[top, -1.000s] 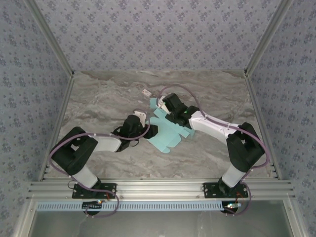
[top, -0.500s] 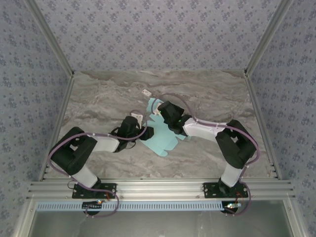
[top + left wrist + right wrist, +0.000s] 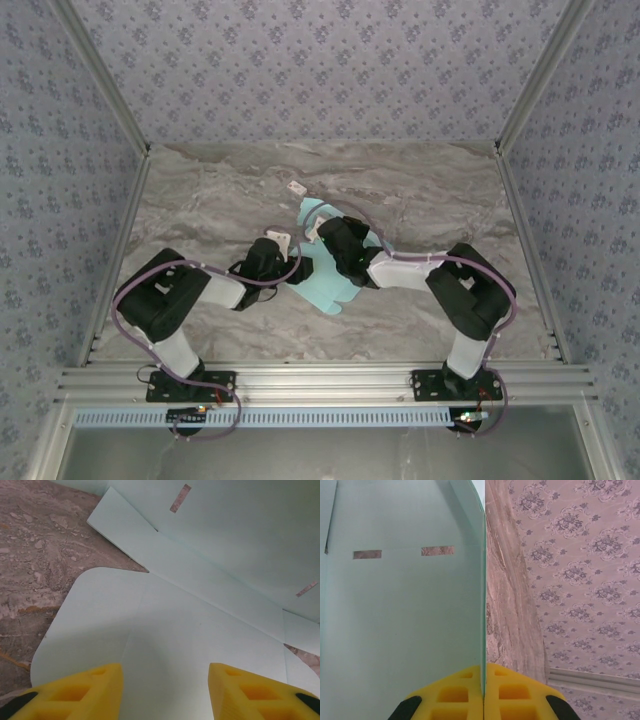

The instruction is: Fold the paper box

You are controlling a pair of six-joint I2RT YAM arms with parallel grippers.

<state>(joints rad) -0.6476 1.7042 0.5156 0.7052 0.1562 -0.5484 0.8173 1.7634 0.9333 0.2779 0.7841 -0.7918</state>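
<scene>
The paper box (image 3: 322, 280), a pale blue thin-card die-cut sheet, lay mid-way across the grey marbled surface (image 3: 200, 210). The right jaws were clamped together on one edge of it. The left jaws stood apart over a rounded flap at its left side.

Black-and-white arms (image 3: 405, 268), purple cables (image 3: 116, 308), yellow jaws.

paper box (image 3: 200, 630): matt smooth card | table (image 3: 30, 540): rough-veined, stone-look

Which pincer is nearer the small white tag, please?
Right. The right pincer is below-right of the white tag in the top view; the left pincer sits farther below.
</scene>
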